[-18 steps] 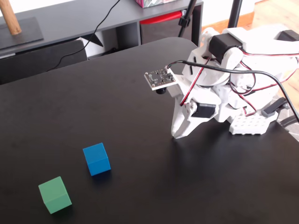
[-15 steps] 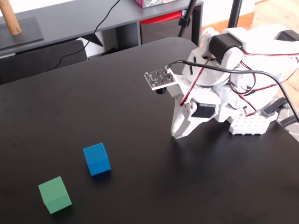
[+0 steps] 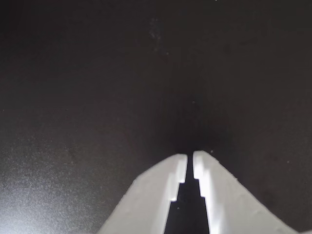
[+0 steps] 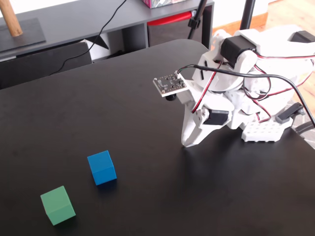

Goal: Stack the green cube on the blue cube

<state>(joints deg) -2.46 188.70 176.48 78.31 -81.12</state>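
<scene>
1. Green cube (image 4: 58, 205) sits flat on the black worktop (image 4: 123, 98), near the bottom-left corner of the fixed view, nothing on top of it.
2. Blue cube (image 4: 102, 167) is the landmark: also flat on the worktop, bare top. Green cube is near it, lower-left of it in the fixed view, with a clear gap between them, not touching.
3. Tool (image 4: 187, 143) is well to the right of the blue cube and slightly further back in the fixed view, tips pointing down, at or just above the worktop surface; contact can't be confirmed.
4. Tool state: the wrist view shows the tool (image 3: 190, 160) with fingertips nearly together, only a thin slit between them, nothing held. Only dark worktop is visible ahead of it; neither cube is in the wrist view.
5. Arm body (image 4: 256, 88) is folded up at the right edge of the worktop, far right of the blue cube; small circuit board (image 4: 169, 83) sticks out above the tool.
</scene>
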